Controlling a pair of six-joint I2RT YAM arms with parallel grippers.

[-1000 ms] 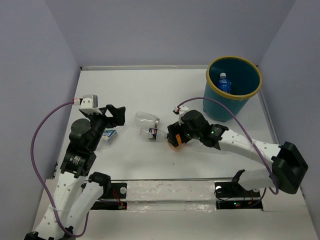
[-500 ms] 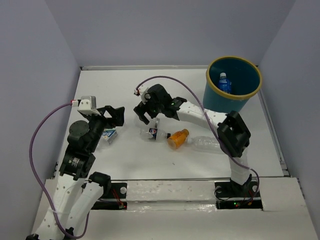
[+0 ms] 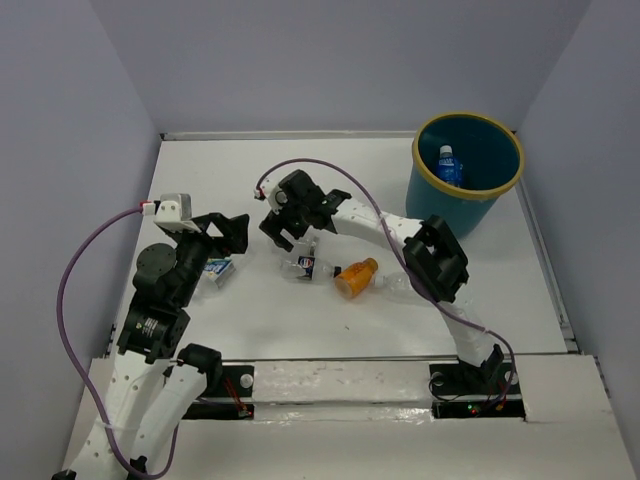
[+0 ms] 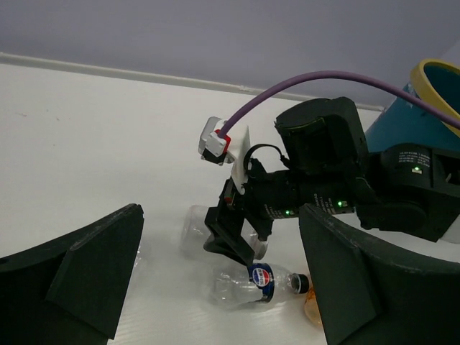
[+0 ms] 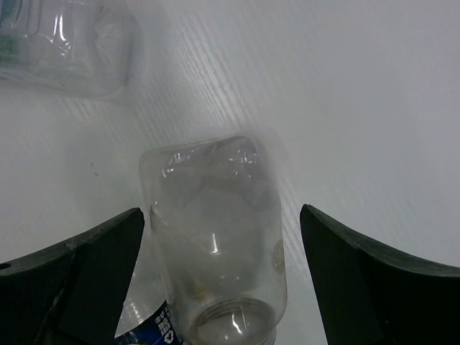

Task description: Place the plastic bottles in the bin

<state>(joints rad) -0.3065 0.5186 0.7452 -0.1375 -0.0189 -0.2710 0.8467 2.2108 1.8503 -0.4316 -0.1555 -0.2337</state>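
Between the right gripper [image 5: 221,215] fingers, right wrist view: a wide clear bottle [image 5: 215,259] lies on its side with its mouth toward 6 o'clock. The fingers are spread wide and touch nothing, so no grip exists yet.
- Risk: the body looks round, thin and smooth. An off-centre close would likely roll it or squeeze it out toward 12 o'clock.
- Risk: a labelled bottle [image 5: 154,330] lies against it at 7 o'clock and could be nudged or caught in the same pinch.

Left wrist view: the left gripper [image 4: 219,208] is also spread and holds nothing. It faces the right gripper head-on, with the clear bottle and the labelled bottle on the table [image 4: 86,129] between them. The bin [image 4: 431,79] shows at 2 o'clock.
- Risk: any left-arm advance toward 12 o'clock would meet the right wrist or push the bottles.

Top view: the bin stands in the far right corner, at 2 o'clock from the right gripper, with one bottle in the bin [image 3: 447,165] already.
- An orange bottle [image 3: 356,278] and a long bottle [image 3: 395,288] lie at 4 o'clock, partly under the right arm.
- A small bottle [image 3: 218,268] sits beside the left gripper at 8 o'clock.
- Bare table lies toward 12 and 1 o'clock — the widest room for a carry.
- Walls close the left, back and right edges.
- Risk: a low carry would strike the yellow rim, and a low forearm could sweep the bottles under it.
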